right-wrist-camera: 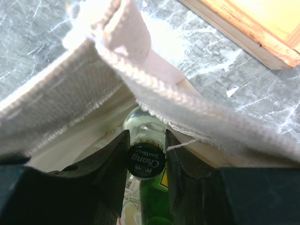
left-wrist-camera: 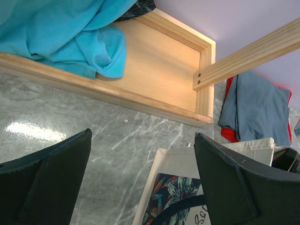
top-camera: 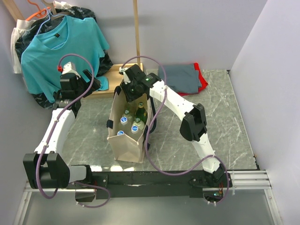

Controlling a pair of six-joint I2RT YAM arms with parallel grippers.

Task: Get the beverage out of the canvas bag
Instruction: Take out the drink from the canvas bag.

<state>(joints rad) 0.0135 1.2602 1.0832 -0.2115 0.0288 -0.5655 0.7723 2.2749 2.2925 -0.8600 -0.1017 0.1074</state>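
The tall beige canvas bag (top-camera: 125, 140) stands on the grey marble bench (top-camera: 225, 126), left of middle, toward the near edge. Inside its mouth the right hand (right-wrist-camera: 146, 140) pinches the black-capped clear glass bottle (right-wrist-camera: 146, 161) at the cap. The left hand (left-wrist-camera: 143, 138) hangs wide open, holding nothing.

Canvas bag (top-camera: 126, 145) upright on table (top-camera: 225, 126), bottles (top-camera: 123, 120) inside; right pincer (top-camera: 134, 97) on clear bottle (top-camera: 140, 111) at far rim.

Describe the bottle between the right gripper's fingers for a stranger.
Find the beige canvas bag standing mid-table. Inside, at its far end, stands the clear bottle. It has a black cap; its neighbours are a green bottle and clear ones, some with blue-and-white caps.
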